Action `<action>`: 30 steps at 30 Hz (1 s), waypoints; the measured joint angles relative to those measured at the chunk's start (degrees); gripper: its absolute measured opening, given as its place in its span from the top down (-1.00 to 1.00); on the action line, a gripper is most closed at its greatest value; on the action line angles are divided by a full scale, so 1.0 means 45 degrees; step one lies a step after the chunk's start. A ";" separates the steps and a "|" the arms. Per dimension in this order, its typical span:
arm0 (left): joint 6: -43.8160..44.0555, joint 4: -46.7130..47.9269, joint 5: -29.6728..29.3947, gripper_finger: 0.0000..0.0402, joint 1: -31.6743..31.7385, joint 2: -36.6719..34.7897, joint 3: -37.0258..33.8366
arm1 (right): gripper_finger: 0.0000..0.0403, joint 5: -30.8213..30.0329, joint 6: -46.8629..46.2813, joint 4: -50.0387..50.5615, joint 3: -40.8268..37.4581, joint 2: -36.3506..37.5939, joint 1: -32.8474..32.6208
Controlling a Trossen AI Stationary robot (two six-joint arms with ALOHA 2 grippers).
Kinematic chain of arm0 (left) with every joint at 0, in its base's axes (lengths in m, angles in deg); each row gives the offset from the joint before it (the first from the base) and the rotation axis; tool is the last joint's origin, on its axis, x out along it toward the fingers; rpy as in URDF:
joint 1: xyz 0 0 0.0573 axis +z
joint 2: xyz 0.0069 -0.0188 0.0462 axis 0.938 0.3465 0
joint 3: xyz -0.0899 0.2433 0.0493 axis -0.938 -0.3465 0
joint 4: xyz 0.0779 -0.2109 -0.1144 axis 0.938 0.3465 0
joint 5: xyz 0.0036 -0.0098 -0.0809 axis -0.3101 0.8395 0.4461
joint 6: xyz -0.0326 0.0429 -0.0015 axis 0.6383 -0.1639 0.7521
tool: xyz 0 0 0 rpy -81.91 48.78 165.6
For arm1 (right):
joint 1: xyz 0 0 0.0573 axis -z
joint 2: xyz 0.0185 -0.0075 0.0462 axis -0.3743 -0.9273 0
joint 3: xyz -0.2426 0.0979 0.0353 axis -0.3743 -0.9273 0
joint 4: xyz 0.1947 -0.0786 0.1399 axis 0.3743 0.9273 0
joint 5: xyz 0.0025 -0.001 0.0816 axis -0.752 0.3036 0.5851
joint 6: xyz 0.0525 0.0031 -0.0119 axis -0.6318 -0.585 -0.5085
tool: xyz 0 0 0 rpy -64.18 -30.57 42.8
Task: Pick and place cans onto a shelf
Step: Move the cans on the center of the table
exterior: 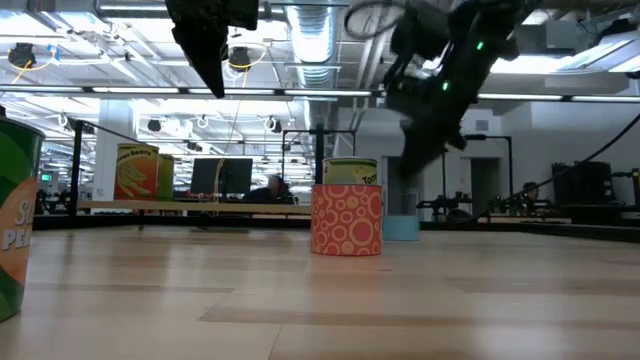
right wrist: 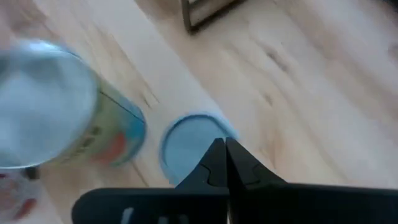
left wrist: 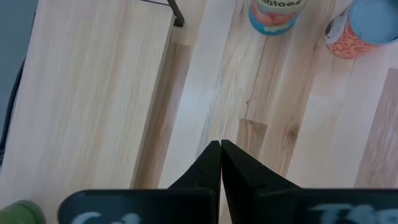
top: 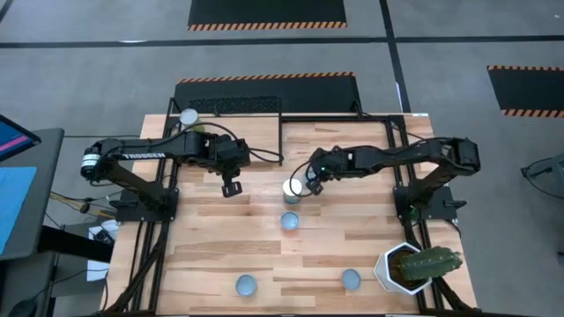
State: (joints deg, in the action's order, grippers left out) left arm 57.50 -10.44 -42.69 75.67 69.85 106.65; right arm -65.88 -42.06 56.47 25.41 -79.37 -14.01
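My left gripper [top: 231,187] [left wrist: 221,148] is shut and empty, hanging above the tabletop near the shelf [top: 225,141], a pale board [left wrist: 93,93] in black rods. Two cans stand at the shelf's far left. My right gripper [top: 310,184] [right wrist: 224,150] is shut, hovering above a low blue-topped can [right wrist: 189,142] that stands beside a taller white-topped can [top: 292,188] [right wrist: 43,102] at mid-table. A blue-topped can with orange circles [top: 290,221] [exterior: 347,218] stands nearer. Two more blue-topped cans [top: 246,284] [top: 351,279] stand near the table's near edge.
A white pot with a cactus [top: 414,264] stands at the near right corner. A green can [exterior: 15,225] shows close at the low view's left edge. The shelf's black rod foot [left wrist: 178,20] stands between the board and the cans.
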 joint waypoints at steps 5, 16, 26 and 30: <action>0.0027 0.0088 0.0000 1.00 -0.0090 0.0005 0.0000 | 0.99 -0.0894 -0.0360 0.2056 0.0280 0.1372 -0.1040; 0.0135 0.0243 -0.0031 1.00 -0.0148 0.0010 0.0005 | 0.99 -0.0642 -0.2310 0.5458 0.0256 0.2016 -0.5155; 0.1465 -0.0191 0.0166 1.00 -0.1451 -0.0005 -0.0564 | 0.98 -0.0626 -0.2321 0.5315 0.0256 0.1718 -0.6216; 0.1482 -0.3799 0.0113 1.00 -0.2600 0.0052 -0.2068 | 0.98 -0.0702 -0.2292 0.5523 0.0251 0.1432 -0.6052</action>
State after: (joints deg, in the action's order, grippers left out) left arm 64.16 -27.54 -42.18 63.97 70.08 97.34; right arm -69.04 -52.38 81.33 26.54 -72.92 -41.25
